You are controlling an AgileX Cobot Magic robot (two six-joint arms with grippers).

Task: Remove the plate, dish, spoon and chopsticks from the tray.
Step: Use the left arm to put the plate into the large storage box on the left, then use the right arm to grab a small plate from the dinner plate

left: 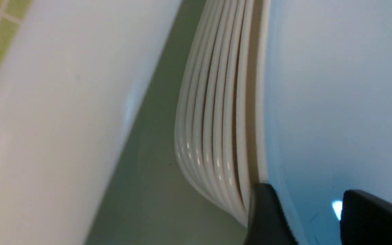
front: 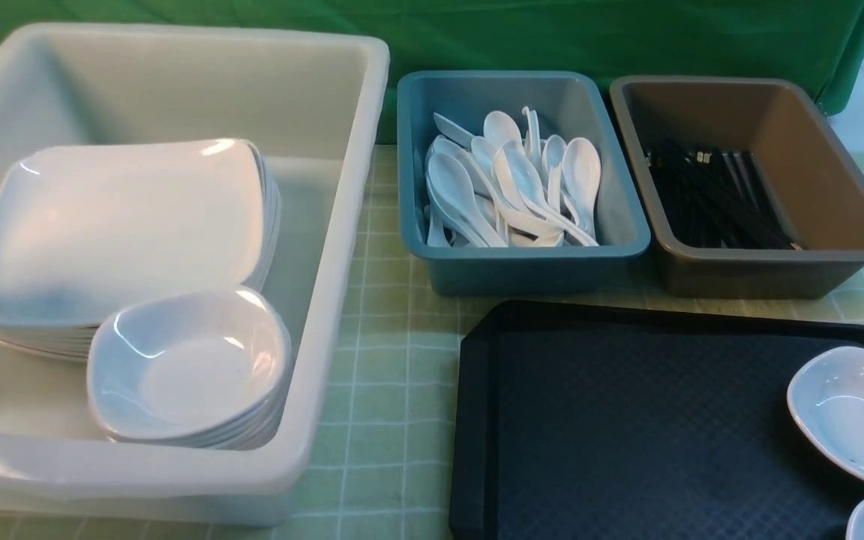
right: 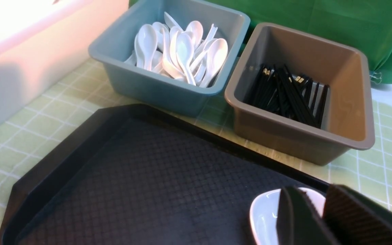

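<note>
Down at four o'clock, two small dishes sit on the tray [front: 627,420], glossy, rigid, probably slippery; their raised rims look the best grip. Right gripper [right: 322,217] hovers above, slightly parted, empty. Left gripper [left: 318,217] opens at the edge of the plate [front: 121,225], atop the stack at nine o'clock.

white tub [front: 342,225], blue bin [front: 522,266], brown bin [front: 777,274]
</note>
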